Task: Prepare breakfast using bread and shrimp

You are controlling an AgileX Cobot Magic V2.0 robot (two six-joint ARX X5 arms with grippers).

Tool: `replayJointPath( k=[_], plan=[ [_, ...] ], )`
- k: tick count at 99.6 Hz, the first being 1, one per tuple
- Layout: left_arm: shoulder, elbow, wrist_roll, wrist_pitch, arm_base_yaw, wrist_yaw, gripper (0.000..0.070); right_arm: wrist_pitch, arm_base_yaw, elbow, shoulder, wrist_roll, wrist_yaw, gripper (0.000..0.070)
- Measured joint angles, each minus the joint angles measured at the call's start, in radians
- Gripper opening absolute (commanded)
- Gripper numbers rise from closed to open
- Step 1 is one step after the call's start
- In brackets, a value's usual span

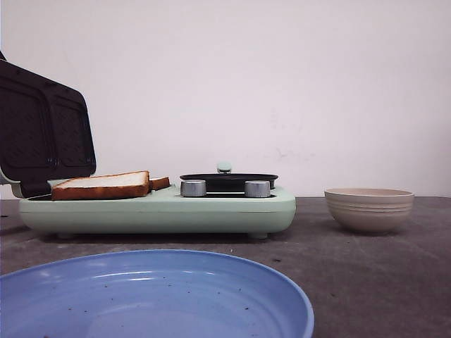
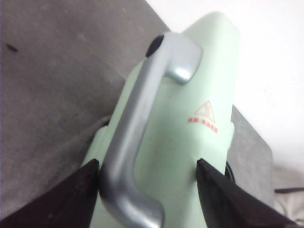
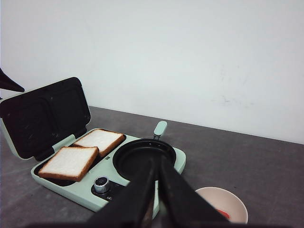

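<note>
Left claw (image 2: 147, 199) spread wide, dark fingers (image 2: 61, 199) flanking the silver lid handle (image 2: 137, 137), contact unclear. Right claw (image 3: 156, 190) raised above the bench, fingers pressed together, tips towards the black pan (image 3: 142, 159).

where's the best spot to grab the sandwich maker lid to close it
Grip the silver bar handle on the back of the raised lid, coming from behind, fingers either side as the left pincer sits: the bar stands off the shell, giving purchase.

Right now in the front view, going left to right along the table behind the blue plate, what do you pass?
Raised black-lined lid → slice of white bread with brown crust → two silver knobs → beige ribbed bowl.
</note>
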Motion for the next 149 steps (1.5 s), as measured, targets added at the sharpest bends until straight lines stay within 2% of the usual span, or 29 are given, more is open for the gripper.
replayJointPath(
  k=[25, 39, 43, 52, 53, 78, 90, 107, 122, 126, 149],
  plan=[
    [0.049, 0.011, -0.003, -0.001, -0.042, -0.048, 0.0312, 0.005, 0.0, 0.0, 0.0, 0.0, 0.0, 0.0004],
    [0.083, 0.005, -0.015, 0.009, -0.08, -0.029, 0.03, 0.004, 0.0, 0.0, 0.0, 0.0, 0.0, 0.0003],
    [0.082, 0.005, -0.014, 0.012, -0.088, -0.033, 0.0248, 0.004, 0.0, 0.0, 0.0, 0.0, 0.0, 0.0003],
    [0.082, 0.006, -0.016, 0.03, -0.095, -0.029, 0.0003, 0.004, 0.0, 0.0, 0.0, 0.0, 0.0, 0.0004],
    [0.082, 0.007, -0.017, 0.032, -0.095, -0.028, 0.0, 0.004, 0.0, 0.0, 0.0, 0.0, 0.0, 0.0004],
    [0.076, 0.011, -0.021, 0.064, -0.135, -0.039, 0.0, 0.0, 0.0, 0.0, 0.001, 0.0, 0.0, 0.0004],
    [0.074, 0.011, -0.027, 0.098, -0.182, -0.069, 0.0, 0.0, 0.0, 0.0, 0.01, 0.0, 0.0, 0.0003],
    [0.072, 0.011, 0.006, 0.145, -0.267, -0.094, 0.0, 0.0, 0.0, 0.0, 0.037, 0.0, 0.0, 0.0004],
    [0.091, 0.0, 0.037, 0.146, -0.389, -0.102, 0.0, 0.0, 0.0, 0.0, 0.051, 0.0, 0.0, 0.0004],
    [0.098, -0.004, 0.053, 0.14, -0.422, -0.122, 0.0, 0.0, 0.0, 0.0, 0.053, 0.0, 0.0, 0.0004],
    [0.109, -0.006, 0.13, 0.13, -0.549, -0.352, 0.0, 0.0, 0.0, 0.0, 0.055, 0.0, 0.0, 0.0004]
  ],
)
